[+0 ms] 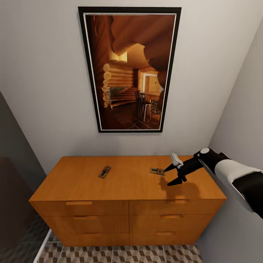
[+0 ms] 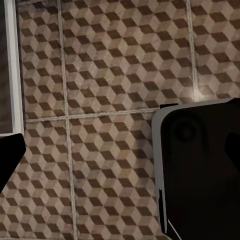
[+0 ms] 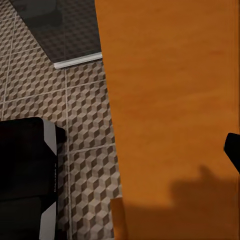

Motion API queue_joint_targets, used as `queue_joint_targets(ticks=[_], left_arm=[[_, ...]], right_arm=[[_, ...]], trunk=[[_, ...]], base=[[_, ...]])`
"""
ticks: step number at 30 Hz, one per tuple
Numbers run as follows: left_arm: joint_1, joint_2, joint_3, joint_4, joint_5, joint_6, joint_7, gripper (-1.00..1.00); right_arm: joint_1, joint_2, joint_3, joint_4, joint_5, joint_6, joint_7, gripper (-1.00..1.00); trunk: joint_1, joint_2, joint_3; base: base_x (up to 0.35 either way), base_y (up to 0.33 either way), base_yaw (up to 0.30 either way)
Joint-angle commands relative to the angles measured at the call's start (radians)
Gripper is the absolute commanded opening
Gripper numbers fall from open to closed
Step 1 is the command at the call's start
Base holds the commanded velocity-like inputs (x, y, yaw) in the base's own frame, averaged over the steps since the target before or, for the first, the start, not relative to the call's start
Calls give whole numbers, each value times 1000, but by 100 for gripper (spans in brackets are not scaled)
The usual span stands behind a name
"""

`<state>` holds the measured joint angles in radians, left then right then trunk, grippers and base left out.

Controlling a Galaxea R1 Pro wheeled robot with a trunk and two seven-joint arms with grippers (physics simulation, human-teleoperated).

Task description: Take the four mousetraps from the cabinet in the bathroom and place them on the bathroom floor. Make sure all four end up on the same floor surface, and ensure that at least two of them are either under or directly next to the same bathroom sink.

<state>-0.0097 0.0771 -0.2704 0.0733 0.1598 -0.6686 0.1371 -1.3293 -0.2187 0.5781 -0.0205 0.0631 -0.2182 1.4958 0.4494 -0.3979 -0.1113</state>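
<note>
Cube-patterned brown and beige tiled bathroom floor (image 1: 120, 254) is nearest, then the low orange-brown wooden cabinet (image 1: 128, 215). Right tool (image 1: 174, 174) hovers with fingers apart just beside a tiny flat brown wooden mousetrap (image 1: 157, 171) on top — I'd drop straight down and pinch gently, since it'll slide easily. Left tool — can't tell.

Two mousetraps (image 1: 105, 172) (image 1: 157, 171) lie flat, well apart, on the cabinet (image 1: 128, 182).

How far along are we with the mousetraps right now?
Nothing visibly finished: the floor tiles in view hold no traps. Two mousetraps sit on the cabinet top: the left mousetrap and the right mousetrap. In hand: the open right gripper is beside the right mousetrap, not gripping it. Left: grasp, carry to the floor by the sink.
</note>
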Motion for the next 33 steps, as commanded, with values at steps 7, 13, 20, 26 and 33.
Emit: queue_joint_targets(ticks=[7,13,20,26,33], left_arm=[[-1,0,-9,3,7,-5,2,100],[-1,0,-9,3,7,-5,2,100],[-1,0,-9,3,7,-5,2,100],[-1,0,-9,3,7,-5,1,100],[-1,0,-9,3,7,-5,1,100]], right_arm=[[-1,-3,-5,-1,10,-7,-56,100],[-1,-4,-4,-1,15,-6,-71,100],[-1,-4,-3,-1,46,-6,-74,100],[-1,-4,-3,-1,71,-6,-74,100],[-1,-4,-3,-1,75,-6,-74,100]], trunk=[[1,-2,-2],[1,-2,-2],[1,-2,-2],[1,-2,-2],[1,-2,-2]], base=[[0,0,0],[0,0,0],[0,0,0],[3,0,0],[152,2,0]])
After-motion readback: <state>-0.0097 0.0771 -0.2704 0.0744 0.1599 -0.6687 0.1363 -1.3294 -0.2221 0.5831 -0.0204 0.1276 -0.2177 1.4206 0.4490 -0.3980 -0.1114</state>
